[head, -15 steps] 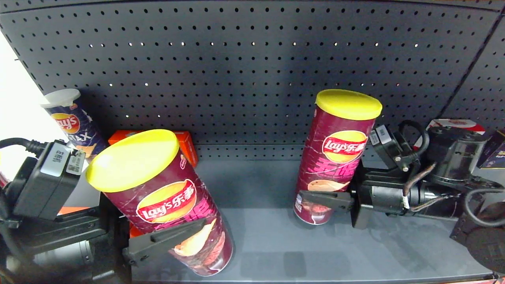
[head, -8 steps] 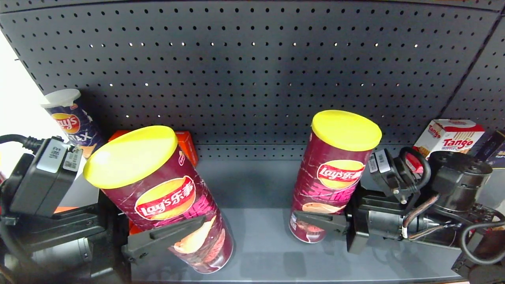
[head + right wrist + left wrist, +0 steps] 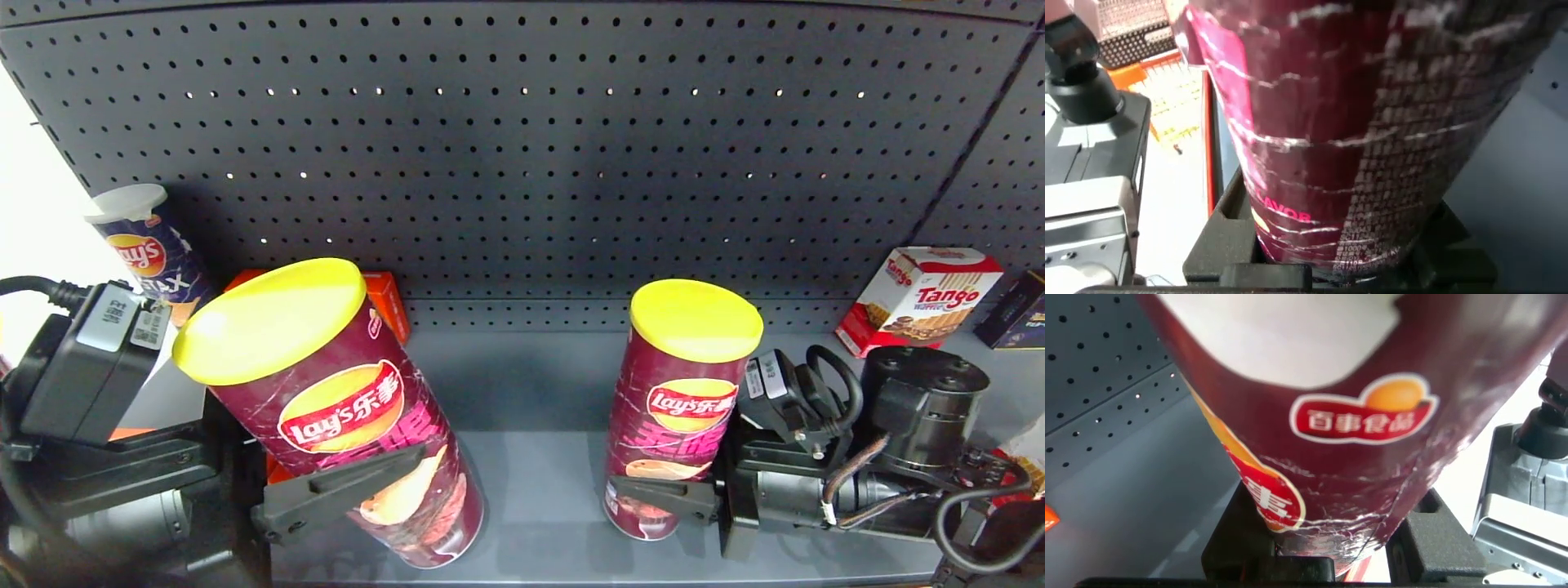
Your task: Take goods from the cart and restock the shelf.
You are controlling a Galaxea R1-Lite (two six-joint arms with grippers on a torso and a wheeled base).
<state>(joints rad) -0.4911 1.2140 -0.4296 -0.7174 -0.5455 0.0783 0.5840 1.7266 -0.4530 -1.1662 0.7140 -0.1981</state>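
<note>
Head view: the right gripper [image 3: 647,482] is seen clamped low on an upright maroon can [image 3: 682,408] with a yellow lid. One finger is laid across the can's front and the other is hidden behind it. The can's base is at the shelf [image 3: 539,498] deck, though whether it is bearing fully cannot be told. The step is judged to be the set-down of this can. It would be done well if the base were pressed flat before the grip is eased. The fingers should then be spread only enough to clear the wall and drawn back along their own line, so that the tall, narrow can is not dragged or tipped. Bare deck lies beyond the fingertips, so nothing need be nudged. A wafer box [image 3: 922,298] stands past the wrist, against the back panel [image 3: 522,163], and should be cleared on withdrawal. The right arm is laid low and nearly level over the deck, with its fingers pointed toward the other arm. The left gripper [image 3: 367,482] is closed on a second can [image 3: 326,400], held tilted with its lid leaned back over the wrist. Behind it a blue can [image 3: 147,245] and an orange box [image 3: 385,294] are stood. The left arm is also held low, its fingers angled slightly upward.
</note>
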